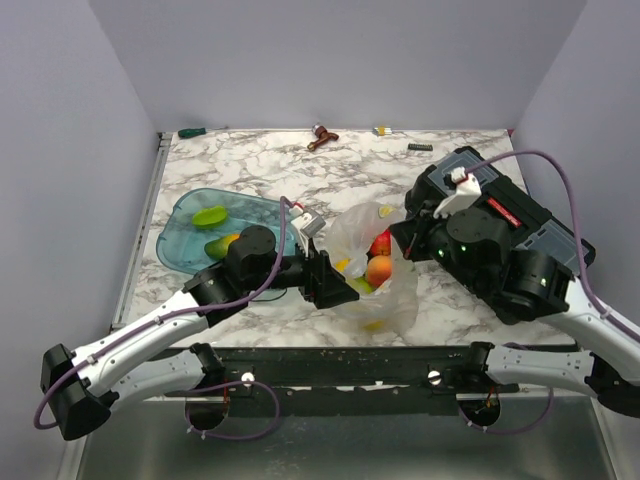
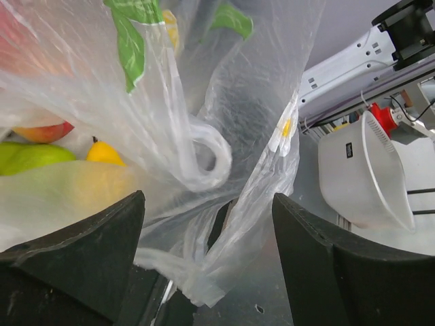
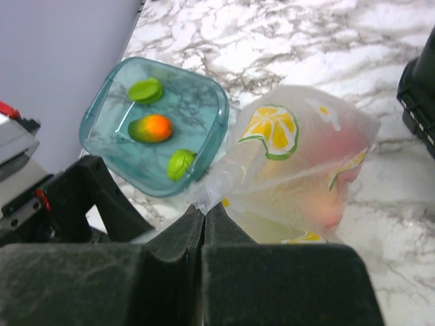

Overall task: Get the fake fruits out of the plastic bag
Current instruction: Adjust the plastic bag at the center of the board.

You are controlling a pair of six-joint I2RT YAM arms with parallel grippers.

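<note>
While pinched at the rim, found mid-table just beside teal tray (image 1: 178,243): plastic bag (image 1: 392,300), several fake fruits (image 1: 379,270) inside, three more in tray.
Jaws of right gripper (image 3: 204,219) together on bag edge; jaws of left gripper (image 2: 207,227) apart, crinkled film between. Advised: keep rim lifted and taut, enter by the mouth not through film, close on nearest yellow fruit (image 2: 103,153), avoid snagging loose folds.
</note>
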